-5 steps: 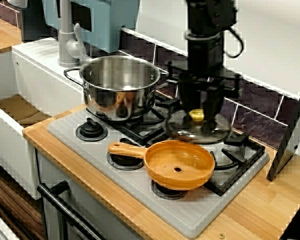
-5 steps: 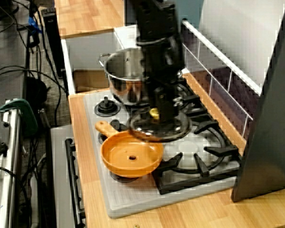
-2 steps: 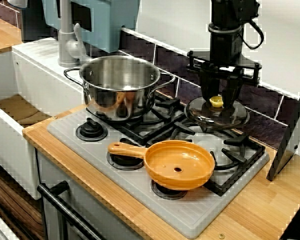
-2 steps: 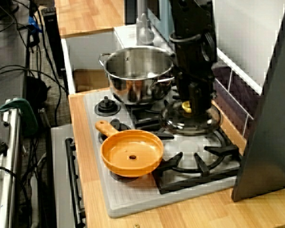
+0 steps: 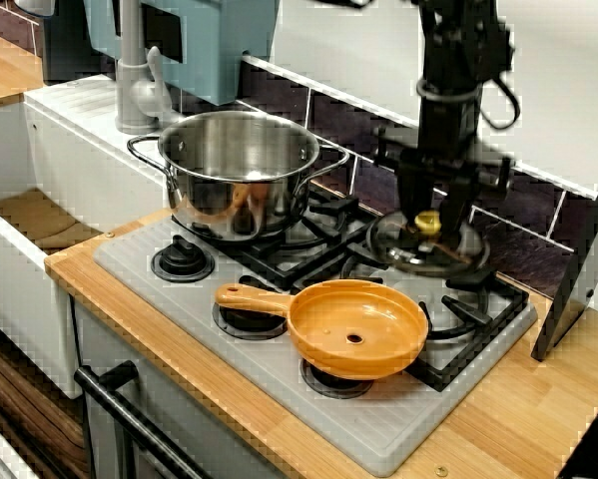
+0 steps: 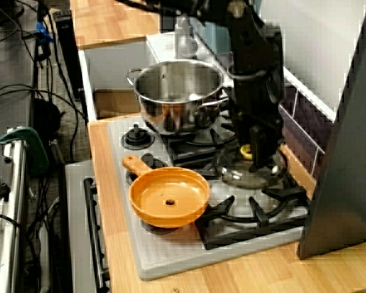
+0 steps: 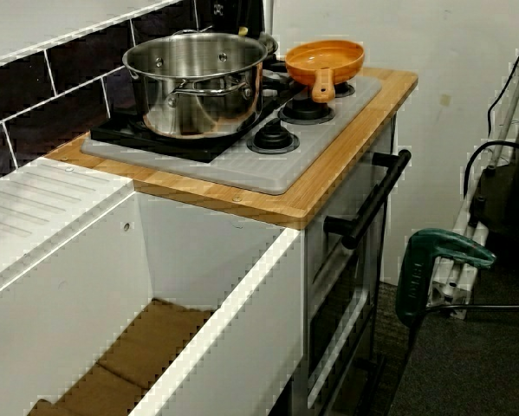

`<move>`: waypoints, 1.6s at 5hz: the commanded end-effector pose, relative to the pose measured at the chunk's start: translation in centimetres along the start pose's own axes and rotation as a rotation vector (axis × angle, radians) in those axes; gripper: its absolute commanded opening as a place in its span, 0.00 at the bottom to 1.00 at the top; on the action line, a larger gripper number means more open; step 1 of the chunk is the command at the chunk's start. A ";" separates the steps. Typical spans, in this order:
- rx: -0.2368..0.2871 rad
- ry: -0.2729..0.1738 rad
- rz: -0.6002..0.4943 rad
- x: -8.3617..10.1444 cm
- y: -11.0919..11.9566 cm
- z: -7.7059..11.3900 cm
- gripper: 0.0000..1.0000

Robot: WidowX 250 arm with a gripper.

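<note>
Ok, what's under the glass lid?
The black stove grate shows through the glass lid and around it. Whether the rim touches the grate cannot be told; the burner beneath is blurred.

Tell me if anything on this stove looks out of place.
The orange pan sits on the control knobs, not over a burner. The glass lid, gripped by the end effector, is off the open pot, over the grate beside it.

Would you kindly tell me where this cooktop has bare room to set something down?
Free: the grate between orange pan and glass lid; the wooden counter at the near-right corner. Crowded: the rear, with steel pot and gripper.
</note>
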State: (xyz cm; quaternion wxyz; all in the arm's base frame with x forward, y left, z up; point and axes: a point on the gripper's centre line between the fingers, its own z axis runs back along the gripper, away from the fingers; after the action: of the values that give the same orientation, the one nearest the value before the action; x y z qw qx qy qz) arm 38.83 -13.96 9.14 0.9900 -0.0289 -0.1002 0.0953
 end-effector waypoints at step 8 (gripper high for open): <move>-0.100 -0.011 -0.135 -1.9 1.4 4.1 1.00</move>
State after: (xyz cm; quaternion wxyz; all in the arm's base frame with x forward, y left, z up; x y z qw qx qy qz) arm 35.43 -13.52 9.87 0.9954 -0.0600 -0.0729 0.0177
